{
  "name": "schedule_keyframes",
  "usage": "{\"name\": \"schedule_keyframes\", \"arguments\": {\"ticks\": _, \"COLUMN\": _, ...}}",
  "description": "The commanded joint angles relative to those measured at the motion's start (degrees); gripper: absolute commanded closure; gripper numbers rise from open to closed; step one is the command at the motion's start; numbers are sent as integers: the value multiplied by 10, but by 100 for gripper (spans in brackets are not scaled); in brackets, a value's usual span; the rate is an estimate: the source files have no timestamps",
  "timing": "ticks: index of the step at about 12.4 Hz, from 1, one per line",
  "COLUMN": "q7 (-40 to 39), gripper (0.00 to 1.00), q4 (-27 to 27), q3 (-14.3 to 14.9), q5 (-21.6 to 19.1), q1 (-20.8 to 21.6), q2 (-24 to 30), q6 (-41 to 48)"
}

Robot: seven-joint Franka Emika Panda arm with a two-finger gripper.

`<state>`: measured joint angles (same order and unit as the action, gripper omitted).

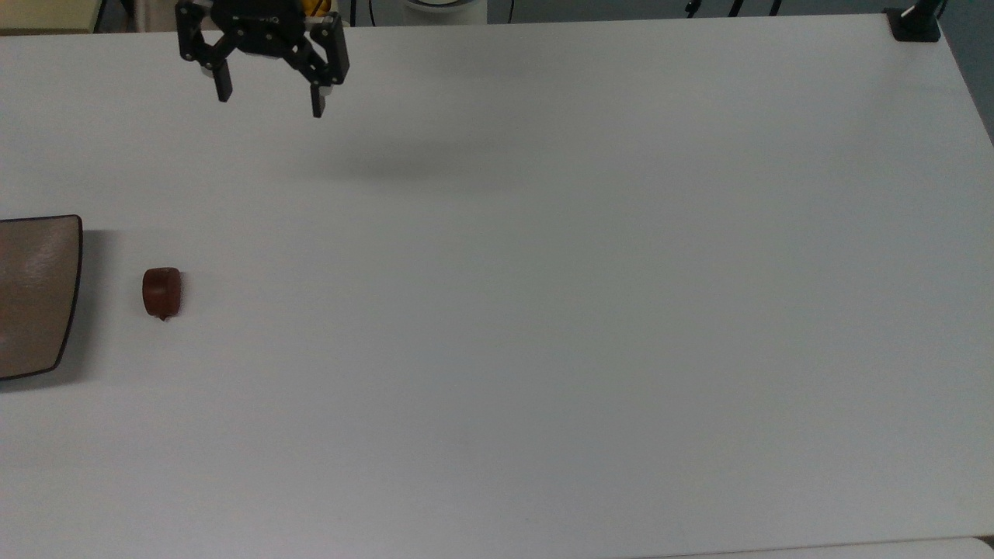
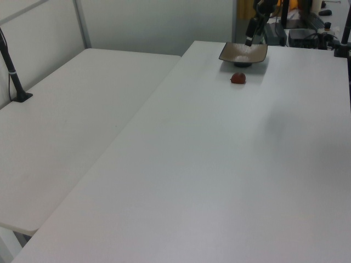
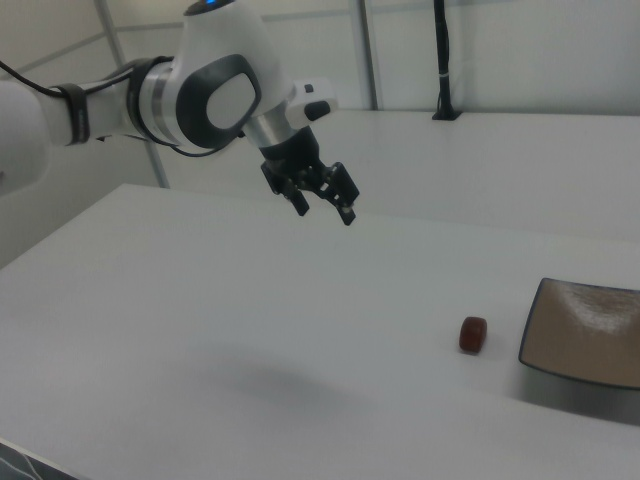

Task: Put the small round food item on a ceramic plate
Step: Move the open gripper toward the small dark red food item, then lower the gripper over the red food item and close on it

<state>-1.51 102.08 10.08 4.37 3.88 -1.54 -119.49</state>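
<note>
1. The small round food item (image 1: 161,293) lies on the white table (image 1: 543,310), just beside the ceramic plate (image 1: 35,295) but apart from it, on the plate's right in the top view and on its left in the right view (image 3: 473,334).
2. The gripper (image 1: 269,101) hangs in the air above the table near its far edge in the top view, well apart from the food item and up and to the right of it there.
3. Its two black fingers (image 1: 224,85) are spread wide, pointing down, with nothing between them; the right view shows the same gap (image 3: 324,206).
4. The plate is bare; in the left view (image 2: 243,53) the food item (image 2: 238,78) sits just in front of it.
5. No readable writing shows on the white arm (image 3: 200,90), the plate or the table.
</note>
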Motion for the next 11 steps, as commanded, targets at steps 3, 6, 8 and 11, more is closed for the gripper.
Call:
{"name": "schedule_keyframes", "arguments": {"ticks": 3, "q7": 0, "gripper": 0, "q4": 7, "q3": 27, "q5": 27, "q1": -28, "q2": -84, "q6": -134}}
{"name": "schedule_keyframes", "arguments": {"ticks": 6, "q7": -26, "gripper": 0, "q4": 5, "q3": 33, "q5": 27, "q1": -50, "q2": -125, "q6": -173}}
{"name": "schedule_keyframes", "arguments": {"ticks": 8, "q7": -38, "gripper": 0, "q4": 3, "q3": 35, "q5": 26, "q1": -69, "q2": -154, "q6": -206}}
{"name": "schedule_keyframes", "arguments": {"ticks": 11, "q7": -45, "gripper": 0, "q4": 0, "q3": 35, "q5": 26, "q1": -84, "q2": -201, "q6": -268}}
